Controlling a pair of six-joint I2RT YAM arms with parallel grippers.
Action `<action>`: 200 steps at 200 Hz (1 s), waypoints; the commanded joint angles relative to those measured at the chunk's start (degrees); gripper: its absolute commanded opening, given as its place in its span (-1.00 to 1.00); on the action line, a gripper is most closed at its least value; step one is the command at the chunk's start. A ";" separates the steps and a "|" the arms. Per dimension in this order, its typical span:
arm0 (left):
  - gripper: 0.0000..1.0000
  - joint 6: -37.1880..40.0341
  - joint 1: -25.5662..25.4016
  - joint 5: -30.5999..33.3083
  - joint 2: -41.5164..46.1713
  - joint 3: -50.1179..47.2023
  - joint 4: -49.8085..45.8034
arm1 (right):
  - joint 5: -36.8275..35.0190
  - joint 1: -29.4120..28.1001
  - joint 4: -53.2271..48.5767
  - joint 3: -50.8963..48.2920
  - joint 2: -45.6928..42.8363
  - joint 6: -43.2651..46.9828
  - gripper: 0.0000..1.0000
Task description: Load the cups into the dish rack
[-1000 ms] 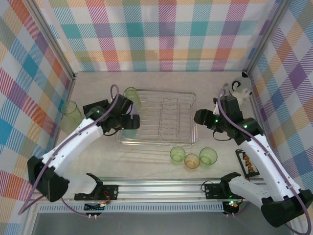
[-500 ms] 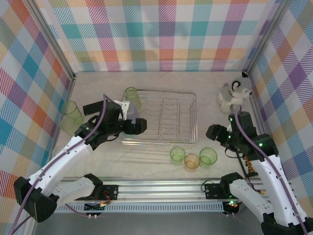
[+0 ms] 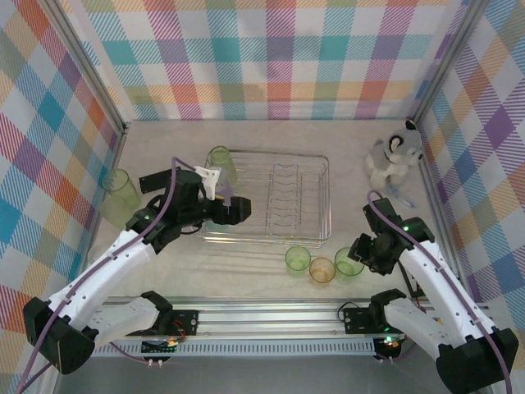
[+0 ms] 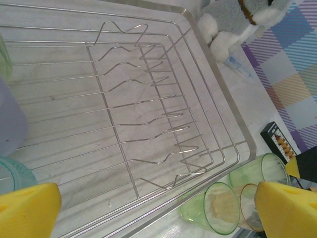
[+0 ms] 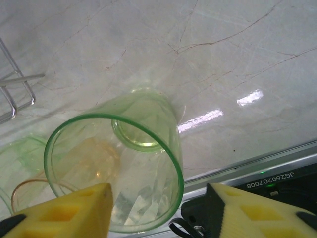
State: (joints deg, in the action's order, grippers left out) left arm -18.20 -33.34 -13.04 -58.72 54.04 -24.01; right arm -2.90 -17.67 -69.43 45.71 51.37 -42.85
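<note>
- Gripping step in hand: green cup [image 5: 124, 163] stands mouth-up on the counter [image 5: 223, 59], just off the near-right corner of the dish rack [image 3: 328, 197]. It is rightmost in a row of three (orange cup [image 3: 321, 269] touching or nearly so, second green cup [image 3: 297, 259] beyond).
- Right jaws straddle it, partly spread. One yellow foam pad is at the rim, the other shows a clear gap, so no pinch yet.
- Next move, my read: squeeze lightly, lift clear of the orange neighbour, carry over the rack's rim, set down in a flat bay.
- Cup: thin translucent plastic, round, tapered, slick wall (likely to flex or slip under a hard squeeze).
- Rack: thin silver wire, shallow rectangle, zigzag plate dividers down the middle. Lavender cup [image 4: 9, 119] and teal cup [image 4: 14, 173] sit at its left end, apparently inside.
- Left jaws hang over the rack, spread wide, holding nothing.
- Tall green cup [image 3: 121, 190] well apart by the left wall, not loaded.
- Counter: glossy, pale, marble-look.
</note>
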 commanded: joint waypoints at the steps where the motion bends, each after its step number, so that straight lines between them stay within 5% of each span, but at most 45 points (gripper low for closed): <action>1: 1.00 -1.02 0.03 -0.98 2.31 -1.56 1.28 | -0.96 0.11 2.19 -1.01 2.12 0.50 -0.05; 167: 1.00 -3.94 0.04 2.38 4.54 -4.73 2.23 | -3.61 -6.09 4.13 -2.39 9.00 0.33 -0.49; 200: 1.00 -3.80 0.03 4.64 6.17 -5.35 0.72 | -3.37 -6.23 3.98 -2.48 7.93 0.23 -0.77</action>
State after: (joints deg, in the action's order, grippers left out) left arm -21.65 -33.34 -10.57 -54.72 49.60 -23.20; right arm -5.63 -23.57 -64.47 43.38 60.18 -41.69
